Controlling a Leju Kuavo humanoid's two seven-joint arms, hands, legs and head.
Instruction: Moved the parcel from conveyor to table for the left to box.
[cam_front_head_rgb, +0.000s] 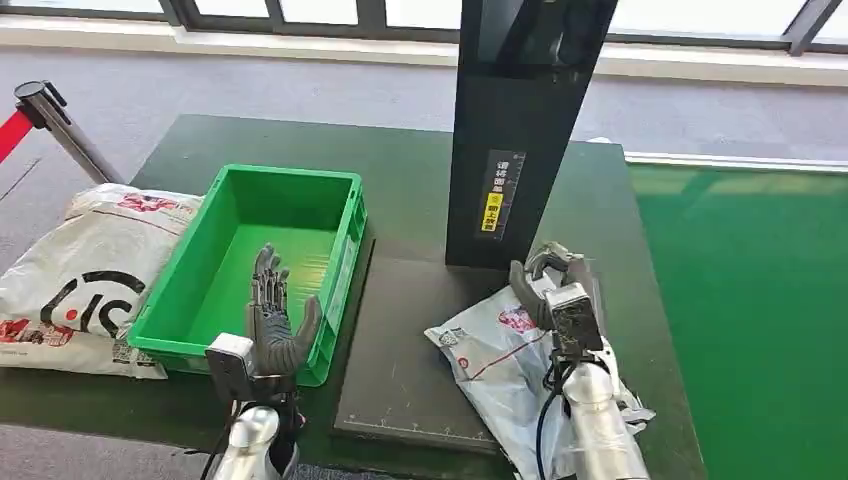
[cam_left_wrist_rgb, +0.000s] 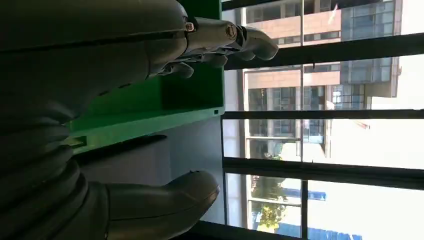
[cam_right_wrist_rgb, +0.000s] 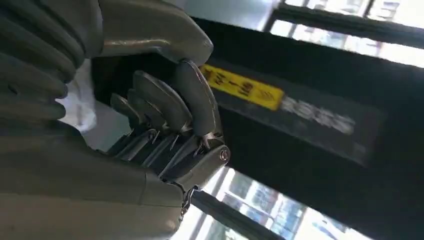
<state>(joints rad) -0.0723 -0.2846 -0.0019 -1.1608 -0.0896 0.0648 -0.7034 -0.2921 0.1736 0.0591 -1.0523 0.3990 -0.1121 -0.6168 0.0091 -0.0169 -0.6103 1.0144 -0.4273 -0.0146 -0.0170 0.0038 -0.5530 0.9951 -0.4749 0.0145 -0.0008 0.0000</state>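
Right hand (cam_front_head_rgb: 556, 283): fingers curled in, seemingly empty, poised over the parcel's (cam_front_head_rgb: 490, 350) far edge. Left hand (cam_front_head_rgb: 274, 318): fingers spread upright, empty, before the green bin (cam_front_head_rgb: 340, 245). I judge the move done: parcel lies on the table (cam_front_head_rgb: 410, 180) at 4 o'clock of the bin. Boxing remains. Parcel: crumpled white poly bag, red print.

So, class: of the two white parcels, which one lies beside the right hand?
The parcel on the dark mat below the black pillar; the right hand is at it. The other parcel lies left of the green crate.
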